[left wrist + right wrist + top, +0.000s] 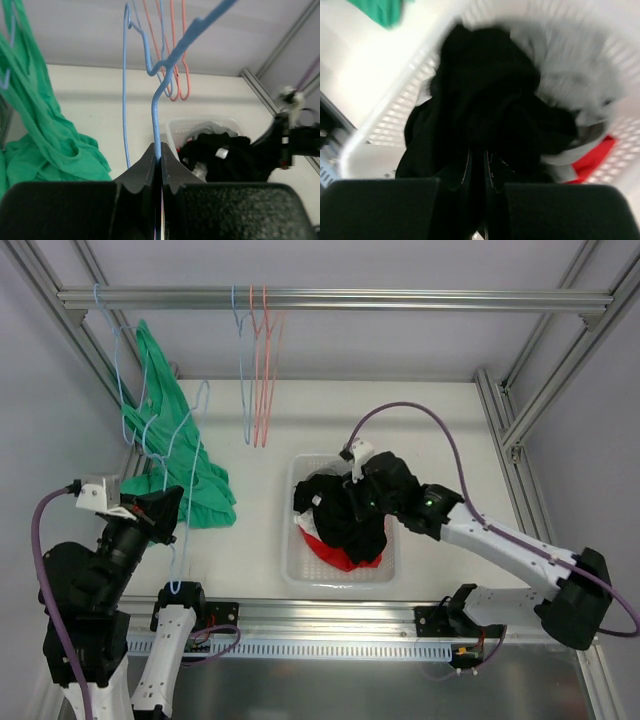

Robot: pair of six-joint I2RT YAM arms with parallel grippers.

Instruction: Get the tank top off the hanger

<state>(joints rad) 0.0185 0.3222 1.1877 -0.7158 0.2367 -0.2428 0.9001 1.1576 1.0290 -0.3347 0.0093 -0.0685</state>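
Observation:
My left gripper is shut on the thin wire of a bare blue hanger, held at the table's left with its hook tilted up and free of the rail. The black tank top hangs bunched from my right gripper, which is shut on its fabric over the white basket. The cloth hides the right fingertips in the top view.
The basket also holds red and grey clothes. A green garment hangs on a light blue hanger from the metal rail at the left, trailing onto the table. Blue and pink empty hangers hang mid-rail.

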